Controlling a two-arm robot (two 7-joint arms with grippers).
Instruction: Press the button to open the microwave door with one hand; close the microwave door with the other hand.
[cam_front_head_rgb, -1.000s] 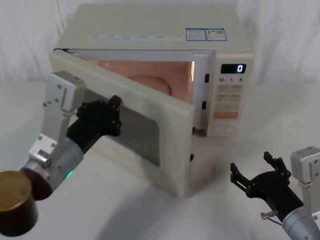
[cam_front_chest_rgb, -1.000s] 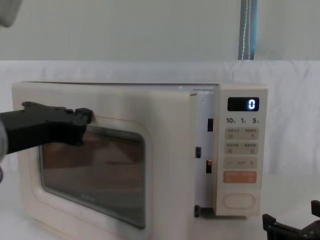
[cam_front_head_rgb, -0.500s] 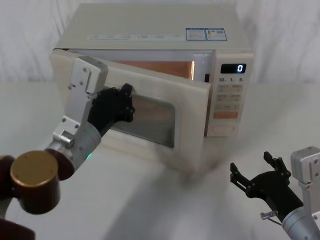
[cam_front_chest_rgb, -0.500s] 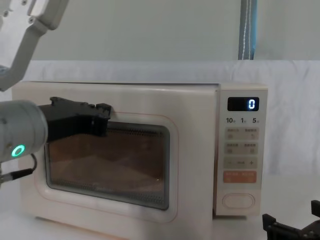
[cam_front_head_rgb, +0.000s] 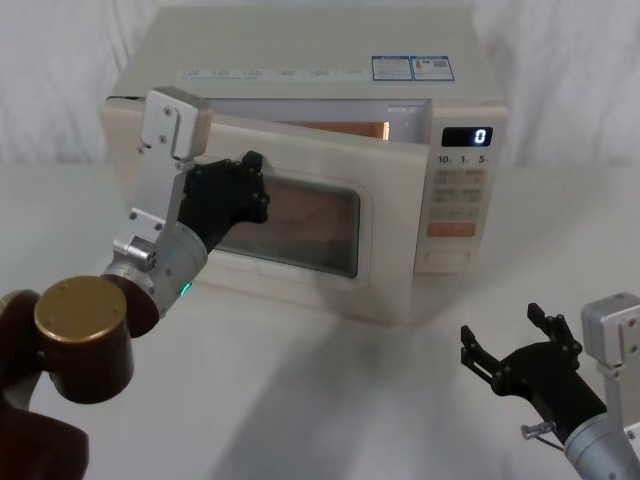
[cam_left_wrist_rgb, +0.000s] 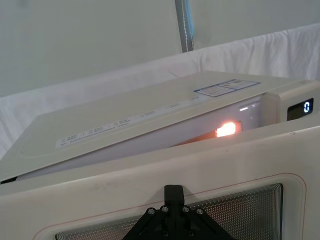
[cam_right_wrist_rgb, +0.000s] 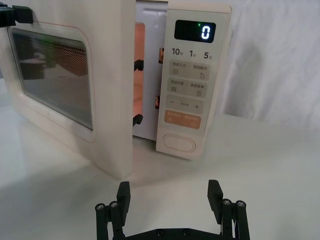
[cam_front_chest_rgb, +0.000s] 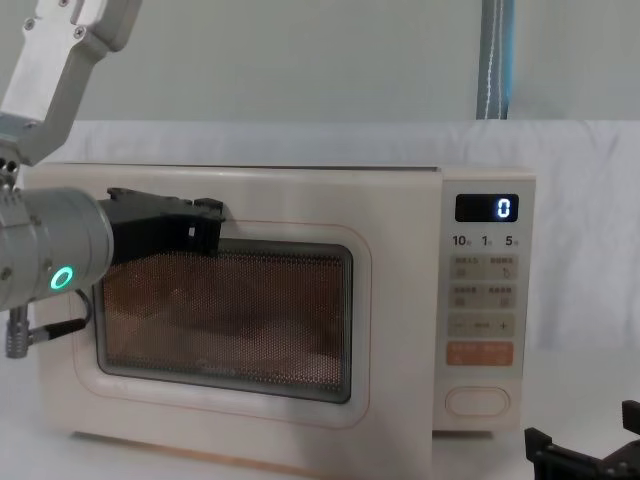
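Right gripper (cam_front_head_rgb: 515, 352): nearest item, low over the white table (cam_front_head_rgb: 330, 400) in front of the control panel and well apart from it; fingers (cam_right_wrist_rgb: 123, 192) spread wide, holding nothing.

Left gripper (cam_front_head_rgb: 240, 190): black block on a silver wrist with a green ring light, pressed against the upper left part of the door window. Its fingers are together.

Microwave door (cam_front_head_rgb: 390, 250): cream panel with dark glass window, hinged at the left, nearly shut. A narrow gap remains at its right edge, where the lit orange interior shows beside the panel in the right wrist view.

Button (cam_right_wrist_rgb: 175, 143): wide cream pill at the bottom of the panel, below the orange key (cam_right_wrist_rgb: 182, 120); untouched.

Microwave (cam_front_head_rgb: 300, 70): boxy cream oven standing on the table toward the back, display (cam_front_head_rgb: 466, 137) reading "0".

White cloth backdrop (cam_front_head_rgb: 570, 70): behind the oven.
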